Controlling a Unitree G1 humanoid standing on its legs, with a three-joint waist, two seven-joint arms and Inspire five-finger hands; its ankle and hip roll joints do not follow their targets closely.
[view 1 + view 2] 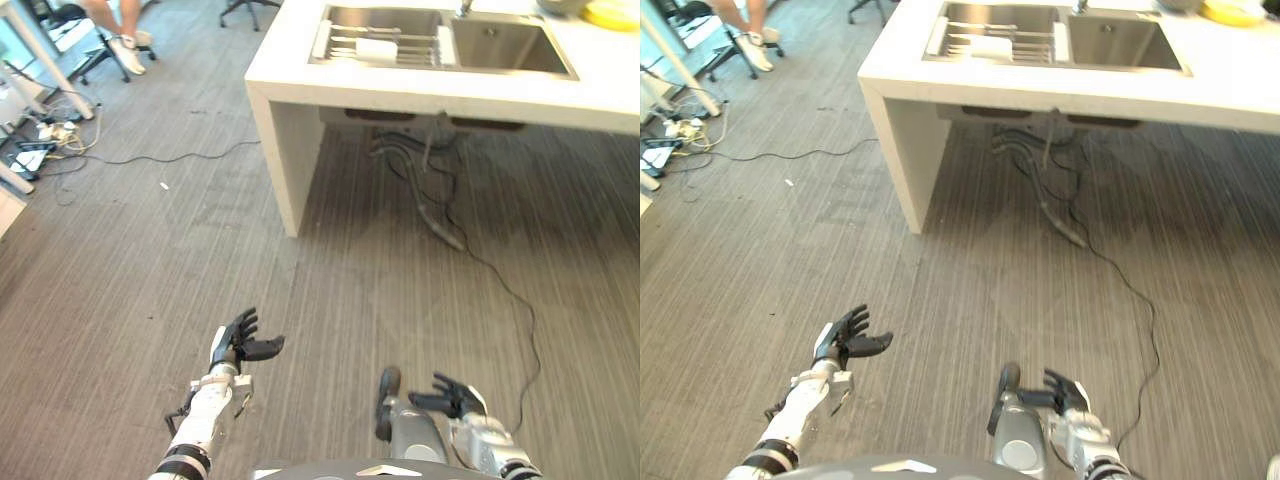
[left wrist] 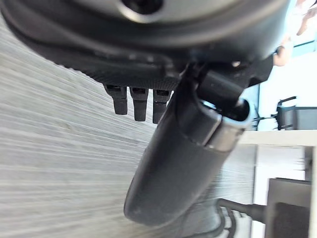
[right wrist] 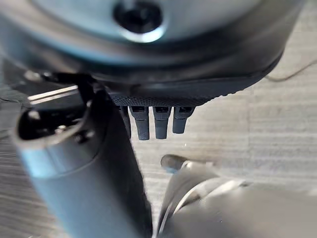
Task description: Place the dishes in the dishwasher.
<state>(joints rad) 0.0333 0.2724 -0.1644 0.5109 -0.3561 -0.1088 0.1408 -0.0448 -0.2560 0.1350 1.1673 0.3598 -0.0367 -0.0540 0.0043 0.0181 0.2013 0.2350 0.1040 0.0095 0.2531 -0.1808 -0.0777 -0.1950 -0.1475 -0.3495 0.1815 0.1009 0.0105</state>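
A white counter with a steel double sink stands ahead of me. In the sink's left basin a wire rack holds a white dish. A yellow dish lies on the counter's far right corner. My left hand hangs low over the grey floor, open and empty, with its thumb and fingers straight. My right hand is also low, near my body, open with nothing in it; its fingers point at the floor.
Hoses and pipes hang under the sink, and a thin cable trails across the floor to the right. At the far left lie a power strip and cords. A person's legs and shoes and a chair base are beyond.
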